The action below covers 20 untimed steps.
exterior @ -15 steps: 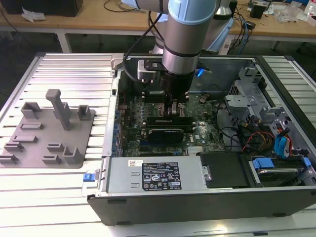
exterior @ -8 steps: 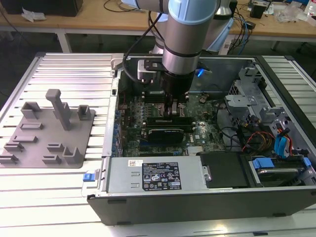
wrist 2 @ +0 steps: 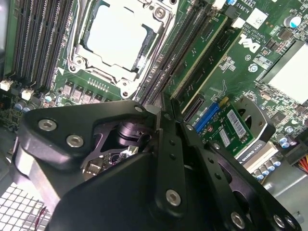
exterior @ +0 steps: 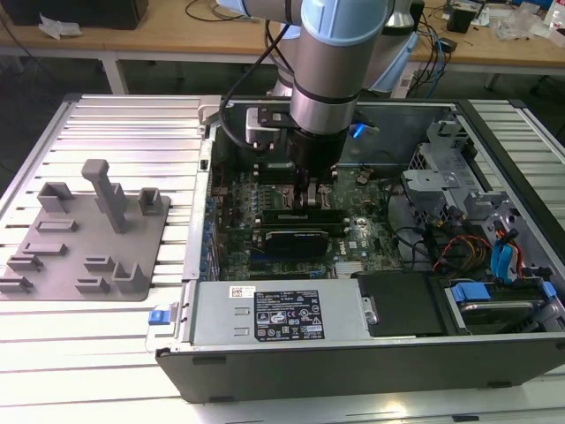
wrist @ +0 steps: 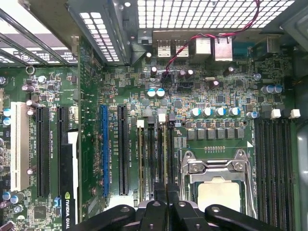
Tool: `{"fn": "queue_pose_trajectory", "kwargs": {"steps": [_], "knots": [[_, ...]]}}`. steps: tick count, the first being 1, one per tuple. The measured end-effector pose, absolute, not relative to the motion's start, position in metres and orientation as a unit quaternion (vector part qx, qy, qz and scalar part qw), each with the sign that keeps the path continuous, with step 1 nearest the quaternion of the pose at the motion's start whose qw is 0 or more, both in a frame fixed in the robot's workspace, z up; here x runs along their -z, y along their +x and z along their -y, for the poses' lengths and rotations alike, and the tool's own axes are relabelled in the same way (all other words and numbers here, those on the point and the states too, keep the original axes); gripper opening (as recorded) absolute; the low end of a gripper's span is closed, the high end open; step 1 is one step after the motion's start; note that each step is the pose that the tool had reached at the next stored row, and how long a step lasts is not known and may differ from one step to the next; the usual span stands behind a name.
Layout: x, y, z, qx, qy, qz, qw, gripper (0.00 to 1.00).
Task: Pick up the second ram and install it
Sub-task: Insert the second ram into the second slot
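My gripper (exterior: 311,201) is down inside the open computer case, over the memory slots (wrist: 154,159) next to the processor socket (wrist: 216,178). In the first wrist view its fingers (wrist: 155,208) stand close together over one slot. The second ram (wrist: 165,159) shows edge-on as a thin dark strip running from between them along that slot. I cannot tell how deep it sits. In the second wrist view the gripper (wrist 2: 159,115) hangs just beside the socket (wrist 2: 115,38) and the slots (wrist 2: 178,57).
A black expansion card (exterior: 300,231) sits in the board just in front of the gripper. The grey fixture plate (exterior: 84,243) with its blocks lies at the exterior view's left, outside the case. Drive bays and cables (exterior: 477,230) crowd the case's right side.
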<state>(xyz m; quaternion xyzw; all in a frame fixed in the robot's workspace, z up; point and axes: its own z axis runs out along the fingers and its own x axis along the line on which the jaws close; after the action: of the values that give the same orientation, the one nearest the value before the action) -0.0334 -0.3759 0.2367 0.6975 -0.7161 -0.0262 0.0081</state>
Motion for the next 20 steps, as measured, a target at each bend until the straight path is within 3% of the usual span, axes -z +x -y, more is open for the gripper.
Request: {"fn": "queue_pose_trajectory", "kwargs": {"steps": [20], "knots": [[-0.2375, -0.0334, 0.3765, 0.028, 0.697, 0.716, 0.006, 0.09]]}}
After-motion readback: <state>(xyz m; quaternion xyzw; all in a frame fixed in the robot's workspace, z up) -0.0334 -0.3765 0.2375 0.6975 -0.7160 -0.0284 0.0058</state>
